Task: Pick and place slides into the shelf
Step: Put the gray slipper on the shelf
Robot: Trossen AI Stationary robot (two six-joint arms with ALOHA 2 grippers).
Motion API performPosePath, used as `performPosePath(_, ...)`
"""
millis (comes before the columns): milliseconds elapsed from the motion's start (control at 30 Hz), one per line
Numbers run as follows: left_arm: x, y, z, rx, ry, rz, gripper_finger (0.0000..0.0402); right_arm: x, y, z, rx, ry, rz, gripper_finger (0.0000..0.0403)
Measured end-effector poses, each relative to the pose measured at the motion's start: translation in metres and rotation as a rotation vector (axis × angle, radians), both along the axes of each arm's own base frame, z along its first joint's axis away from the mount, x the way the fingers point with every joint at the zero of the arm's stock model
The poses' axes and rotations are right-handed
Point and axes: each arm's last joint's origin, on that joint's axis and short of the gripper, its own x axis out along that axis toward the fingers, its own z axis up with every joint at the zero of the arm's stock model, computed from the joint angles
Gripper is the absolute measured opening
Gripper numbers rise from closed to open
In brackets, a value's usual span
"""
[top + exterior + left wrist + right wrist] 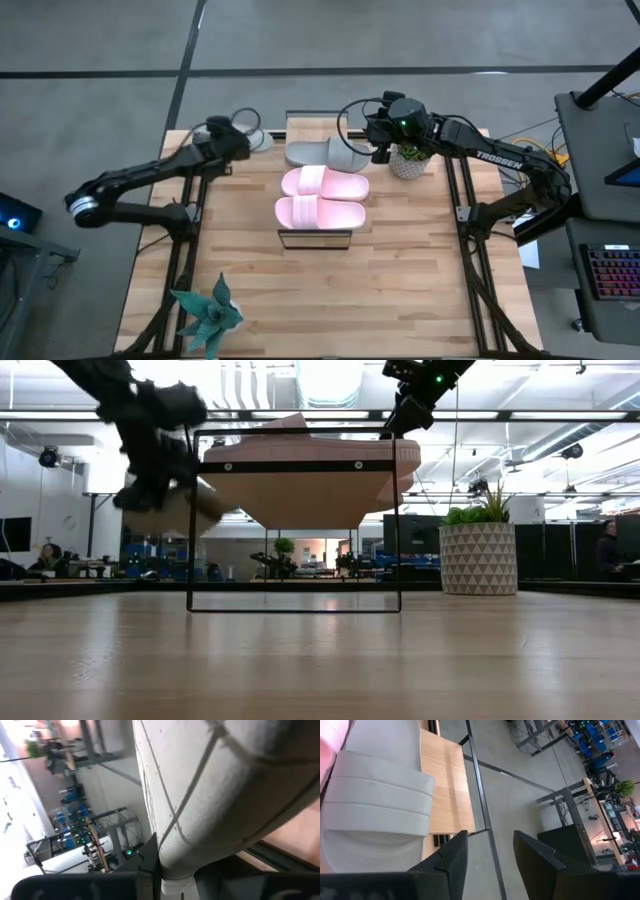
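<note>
- Carrying the last grey slide point(255, 139), the left hand point(237, 133) grips it above the table's point(400, 290) far-left corner, for the shelf point(315, 240).
- Three slides already fill the shelf; the right hand point(383, 140) hovers open and empty beside them.

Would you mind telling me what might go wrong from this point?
The left gripper holds the last grey slide in the air, so it might slip. The shelf has only a narrow bare strip beyond the placed grey slide, so it may overhang. The right gripper hovers open nearby, risking collision.
</note>
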Motion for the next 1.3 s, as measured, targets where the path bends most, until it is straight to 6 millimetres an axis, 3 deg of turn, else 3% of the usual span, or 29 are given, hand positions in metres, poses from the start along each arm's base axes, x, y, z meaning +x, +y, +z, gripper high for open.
performPosePath(233, -0.012, -0.010, 0.054, 0.106, -0.211, -0.028, 0.0058, 0.000, 0.000, 0.000, -0.002, -0.004, 0.000, 0.0144)
performPosePath(300, -0.014, -0.013, 0.067, 0.099, -0.344, -0.047, 0.0057, 0.000, 0.000, 0.001, -0.006, -0.008, 0.002, 0.0145)
performPosePath(467, -0.012, -0.023, 0.095, -0.104, -0.744, -0.248, 0.0057, 0.004, 0.003, 0.005, 0.041, -0.063, 0.116, 0.0145)
performPosePath(600, -0.008, -0.030, 0.112, -0.272, -0.914, -0.419, 0.0057, 0.008, 0.010, 0.010, 0.119, -0.129, 0.400, 0.0144)
performPosePath(733, -0.001, -0.032, 0.119, -0.392, -0.978, -0.529, 0.0057, 0.013, 0.019, 0.020, 0.179, -0.258, 0.719, 0.0146)
performPosePath(867, 0.004, -0.029, 0.118, -0.422, -0.972, -0.541, 0.0057, 0.016, 0.022, 0.034, 0.178, -0.403, 0.888, 0.0142)
performPosePath(1067, 0.016, -0.020, 0.111, -0.453, -0.933, -0.504, 0.0056, 0.020, 0.020, 0.051, 0.103, -0.542, 0.895, 0.0158)
performPosePath(1300, 0.040, -0.008, 0.112, -0.511, -0.867, -0.465, 0.0055, 0.033, 0.019, 0.048, 0.078, -0.416, 0.719, 0.0226)
